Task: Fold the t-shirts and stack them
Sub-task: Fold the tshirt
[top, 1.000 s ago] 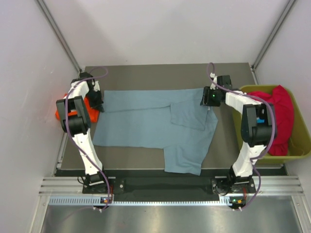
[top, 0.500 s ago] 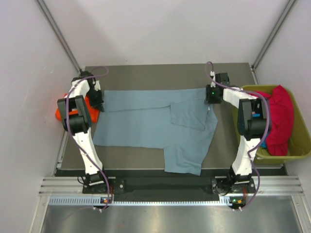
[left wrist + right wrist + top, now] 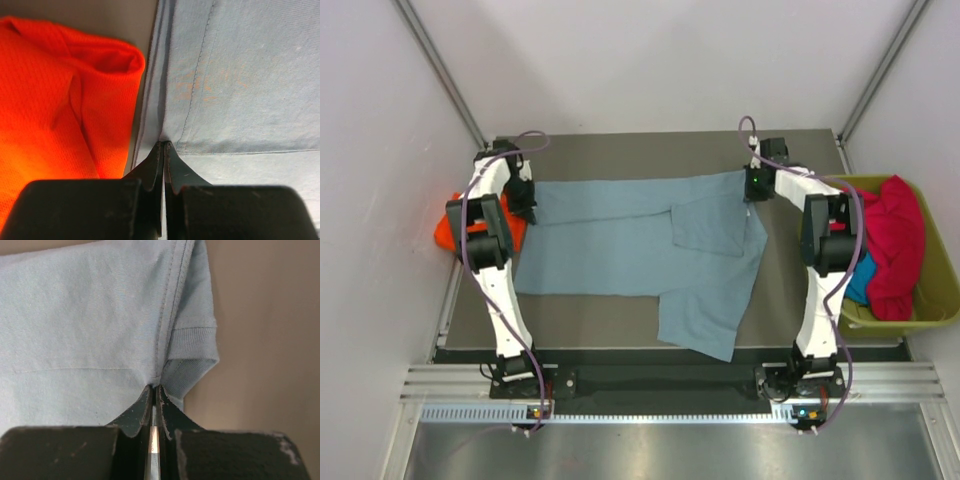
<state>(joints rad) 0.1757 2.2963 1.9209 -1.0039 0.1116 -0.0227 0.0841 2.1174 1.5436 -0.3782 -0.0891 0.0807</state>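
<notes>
Left pincer [image 3: 164, 145] is shut tight, its tips nipping a fold at the seamed edge of the grey-blue t-shirt [image 3: 620, 240]. Over on the other side, the right pincer [image 3: 154, 387] is clamped just as hard on the same shirt, right beside a ribbed band of cloth.

Now the wide view. The table [image 3: 620, 155] carries that grey-blue shirt stretched flat between the two arms. Its far corners are pinned at each pincer, one sleeve is folded over the body, and a flap runs down towards the near edge.

Off to the right sits the olive-green bin [image 3: 942, 300], just beside the table. The crimson-pink t-shirt [image 3: 898, 240] is heaped in it and spills over its rim. At the table's left edge the orange-red t-shirt [image 3: 60, 100] lies bunched, just beside the grey-blue hem. Smallest of all is the teal t-shirt [image 3: 860, 277], only a patch showing in the bin beneath the crimson.
</notes>
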